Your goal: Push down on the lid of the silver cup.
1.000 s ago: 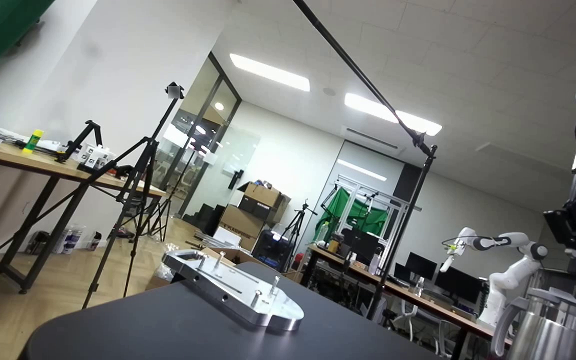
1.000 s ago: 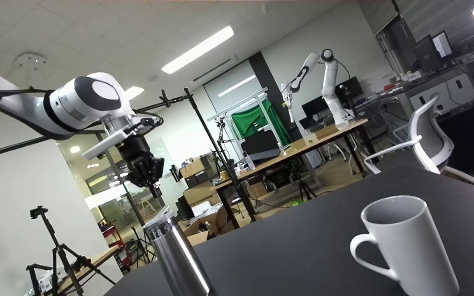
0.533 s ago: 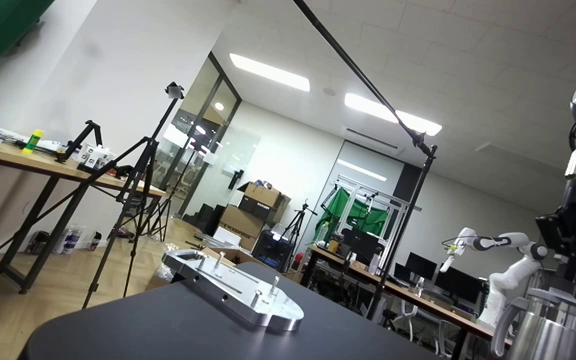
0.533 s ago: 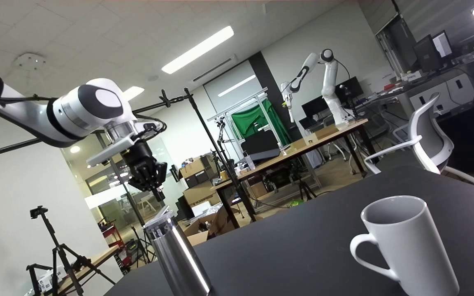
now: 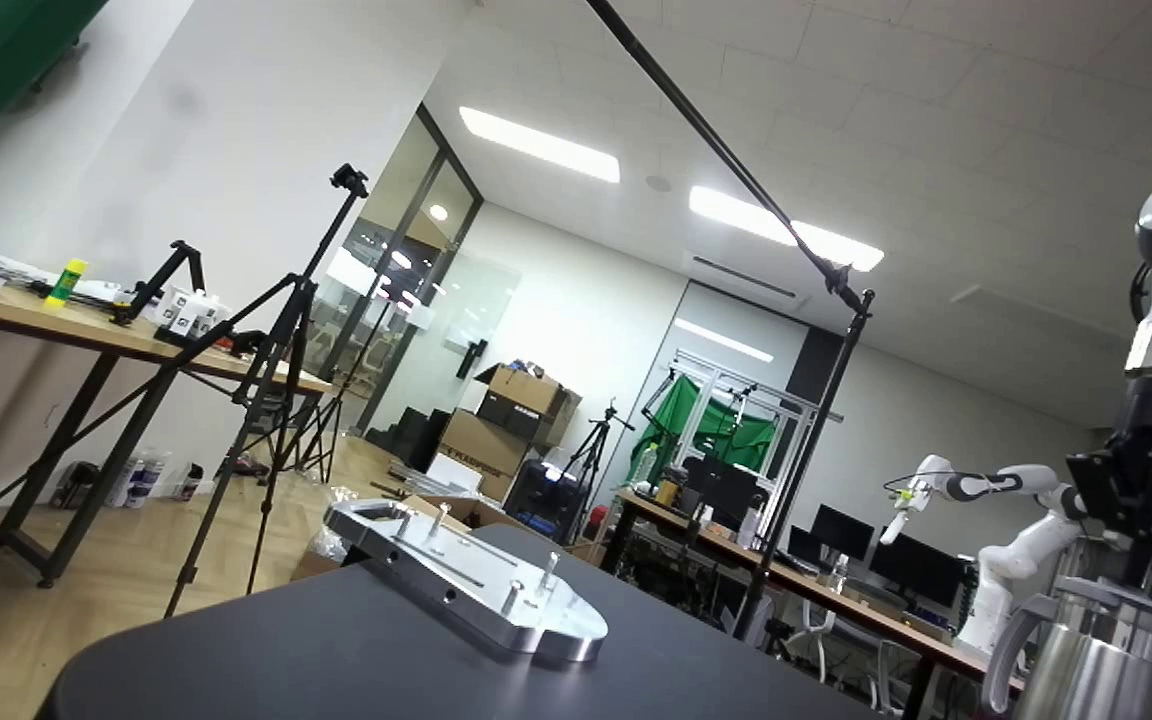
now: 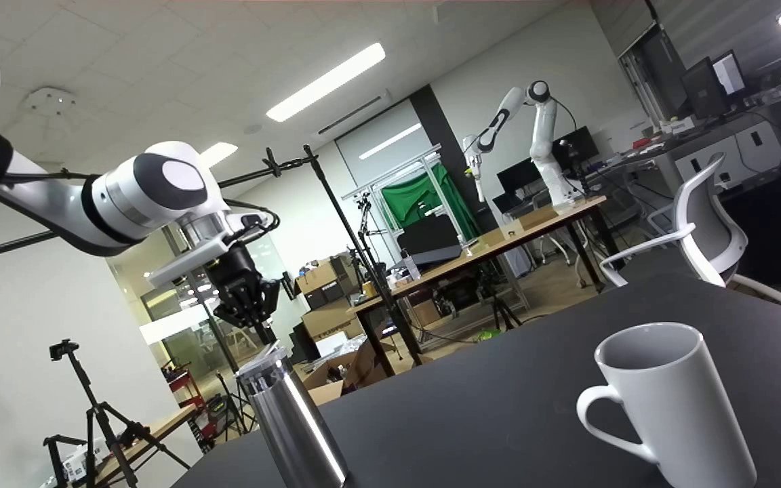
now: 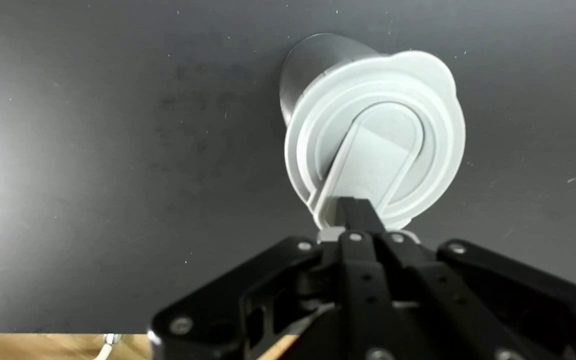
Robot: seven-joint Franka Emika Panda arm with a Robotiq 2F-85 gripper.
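The silver cup [image 5: 1101, 675] stands on the dark table; its shiny wall also shows in an exterior view [image 6: 299, 427] and in the wrist view [image 7: 310, 62]. Its light grey lid [image 7: 380, 145] sits on top, with a long tab slanting up in an exterior view [image 6: 272, 349]. The lid also shows in an exterior view [image 5: 1101, 593]. My gripper [image 7: 360, 201] is shut and empty, fingers pointing down. Its fingertips are at the raised end of the tab, also in both exterior views [image 5: 1136, 575] [image 6: 267, 337]. I cannot tell whether they touch it. The fingers hide part of the tab.
A white mug [image 6: 675, 407] stands on the same table [image 6: 472, 420]. A silver metal plate with pegs [image 5: 476, 575] lies on a dark surface in an exterior view. The cup's grey handle [image 5: 1011, 645] sticks out sideways. The table edge shows low in the wrist view [image 7: 68, 332].
My gripper has moved down, its shut fingertips coming from above the cup to the height of the lid's raised tab. The cup, the lid and the mug have not moved.
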